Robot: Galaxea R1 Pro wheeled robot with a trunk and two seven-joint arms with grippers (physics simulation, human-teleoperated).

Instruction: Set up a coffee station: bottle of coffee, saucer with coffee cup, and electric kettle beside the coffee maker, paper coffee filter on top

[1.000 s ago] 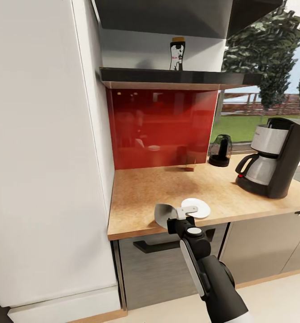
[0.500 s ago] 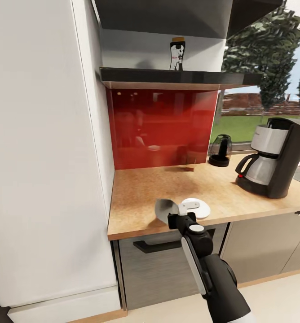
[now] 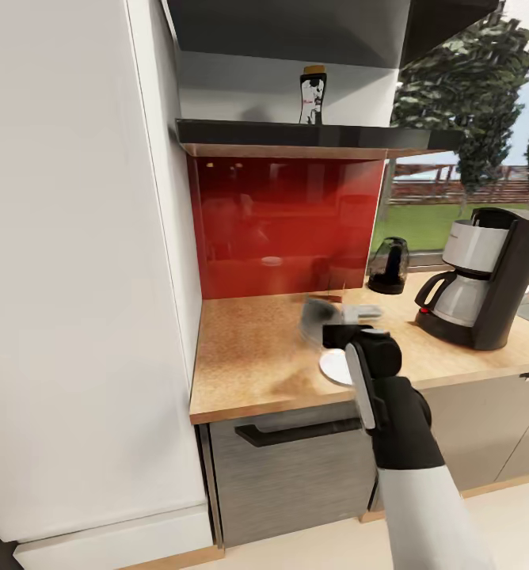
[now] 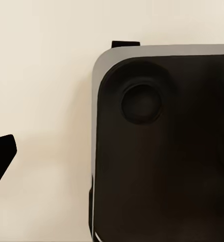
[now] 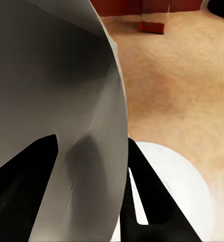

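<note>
While the right pincer (image 3: 333, 323) clamps the paper coffee filter (image 3: 315, 317) (blurred, seemingly upright), the saucer (image 3: 334, 367) lies on the bench (image 3: 249, 356) just beneath it.

Head view: camera high, facing forward and slightly down at the long light tan wood-grain countertop (image 3: 249, 348), mid-range; thin glossy black wall shelf (image 3: 312, 133) in upper centre of frame, tall dark grey drip coffee maker (image 3: 486, 277) at right edge. Right wrist view: very close, looking along the fingers down at the same tan surface; grey-white paper cone (image 5: 56, 111) takes up the left of the frame, small flat round white saucer (image 5: 177, 186) at lower right. Shared with head view: countertop, saucer (image 3: 334, 369), cone (image 3: 318, 315). Left wrist view: close on a dark rounded panel (image 4: 162, 151) against a plain cream surface (image 4: 41, 75).
</note>
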